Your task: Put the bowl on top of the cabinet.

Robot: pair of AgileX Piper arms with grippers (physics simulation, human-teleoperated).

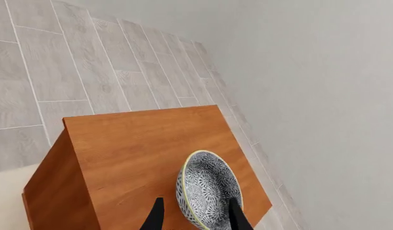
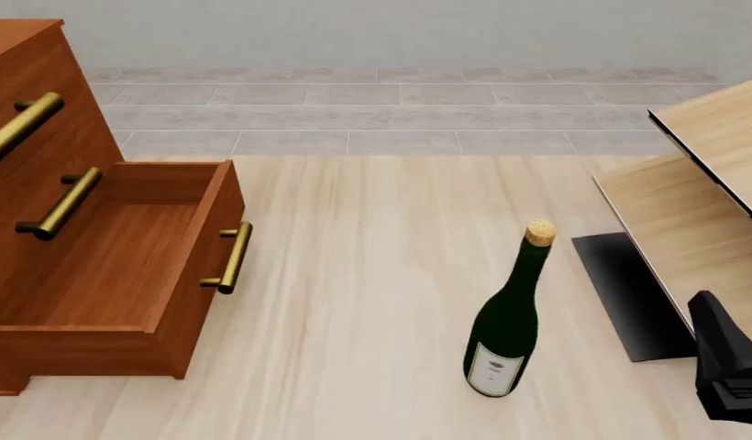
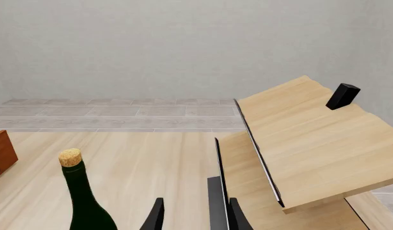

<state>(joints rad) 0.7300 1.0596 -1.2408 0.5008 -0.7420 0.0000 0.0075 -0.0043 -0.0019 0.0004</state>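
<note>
In the left wrist view the bowl (image 1: pixel 209 189), blue-white speckled inside with a pale green rim, lies on the flat reddish-brown top of the cabinet (image 1: pixel 132 153), near one corner. My left gripper (image 1: pixel 197 216) is open just above it, its fingers straddling the bowl; wood shows between one finger and the bowl. Neither the bowl nor the left gripper shows in the front view. There the cabinet (image 2: pixel 21 55) stands at the left. My right gripper (image 2: pixel 719 339) is open at the lower right and holds nothing (image 3: pixel 197 216).
The cabinet's lowest drawer (image 2: pixel 119 247) is pulled out, with brass bar handles above it. A dark green corked wine bottle (image 2: pixel 508 321) stands mid-table. Pale light-wood furniture (image 2: pixel 706 183) with a black panel fills the right side, close to my right gripper.
</note>
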